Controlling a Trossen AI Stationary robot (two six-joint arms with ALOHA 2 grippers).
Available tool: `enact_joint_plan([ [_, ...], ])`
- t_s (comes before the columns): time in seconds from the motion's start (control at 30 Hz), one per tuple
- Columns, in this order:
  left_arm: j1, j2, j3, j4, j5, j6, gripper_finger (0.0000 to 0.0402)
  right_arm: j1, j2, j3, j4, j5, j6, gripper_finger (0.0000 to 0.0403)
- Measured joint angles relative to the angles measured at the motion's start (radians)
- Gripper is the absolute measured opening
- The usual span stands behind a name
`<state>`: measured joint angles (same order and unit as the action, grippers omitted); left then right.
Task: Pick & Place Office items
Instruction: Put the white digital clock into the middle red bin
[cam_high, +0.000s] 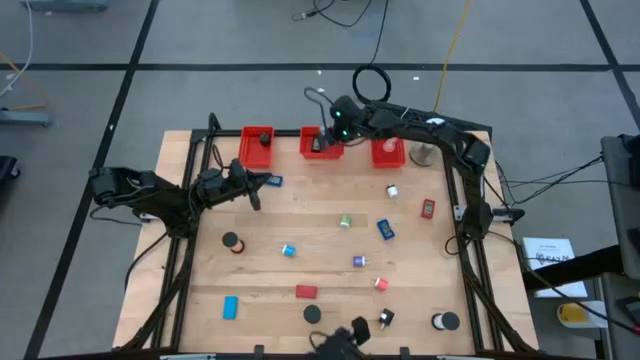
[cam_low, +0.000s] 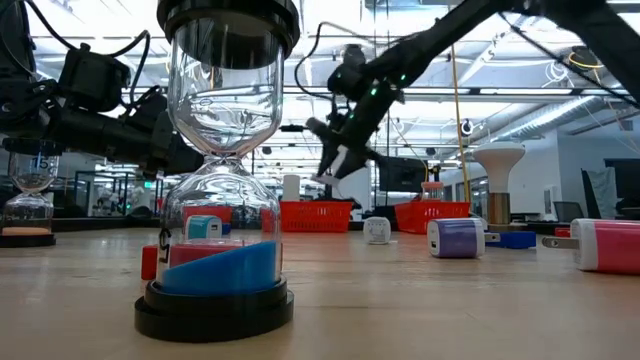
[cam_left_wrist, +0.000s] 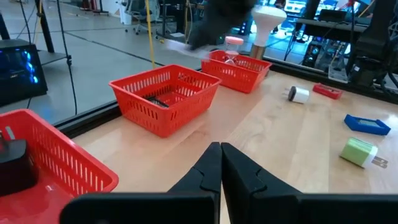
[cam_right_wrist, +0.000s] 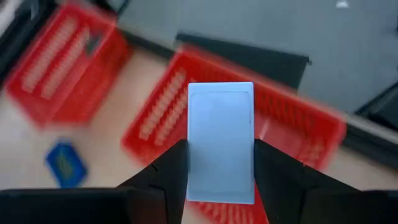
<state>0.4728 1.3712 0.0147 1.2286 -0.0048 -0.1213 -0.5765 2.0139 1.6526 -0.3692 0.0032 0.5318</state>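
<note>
Three red bins stand along the far edge: left (cam_high: 258, 146), middle (cam_high: 322, 147), right (cam_high: 388, 152). My right gripper (cam_high: 338, 128) hangs over the middle bin (cam_right_wrist: 292, 134), shut on a pale blue rectangular block (cam_right_wrist: 221, 140). Office items lie scattered on the wooden table (cam_high: 300, 215), among them a green plug (cam_high: 346, 221), a blue block (cam_high: 386, 229), a purple bit (cam_high: 359, 261), a red block (cam_high: 306, 291) and a sand timer with a black cap (cam_high: 231, 241). My left gripper (cam_left_wrist: 221, 167) waits shut and holding nothing, low over the table near the left bin (cam_left_wrist: 43, 155). My right gripper pinches the pale blue block by its two long sides (cam_right_wrist: 194, 163) between its two fingers, at the end nearest the wrist. The fingers slant downward from the table's right side and lie along the block. The block is lifted clear, above the middle bin.
A white round lamp (cam_high: 427, 152) stands beside the right bin. A sand timer (cam_low: 222, 170) with blue sand stands near the front edge. A small blue item (cam_high: 274, 181) lies just ahead of my left gripper. A black frame rail (cam_high: 185, 235) runs down each side.
</note>
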Motion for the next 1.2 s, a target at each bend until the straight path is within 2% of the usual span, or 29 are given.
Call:
enact_joint_plan([
  [0.13,0.0,0.0,0.0,-0.001,-0.005,-0.007,0.0009,-0.023,0.065,0.052,-0.002,-0.002,0.062,0.0149],
  [0.4,0.002,0.0,0.0,-0.005,-0.007,-0.012,0.001,-0.013,0.132,0.062,-0.012,-0.007,0.126,0.0149],
  [1.2,0.003,0.0,0.0,-0.018,-0.007,-0.029,0.0005,0.006,0.173,0.058,-0.021,-0.004,0.173,0.0175],
])
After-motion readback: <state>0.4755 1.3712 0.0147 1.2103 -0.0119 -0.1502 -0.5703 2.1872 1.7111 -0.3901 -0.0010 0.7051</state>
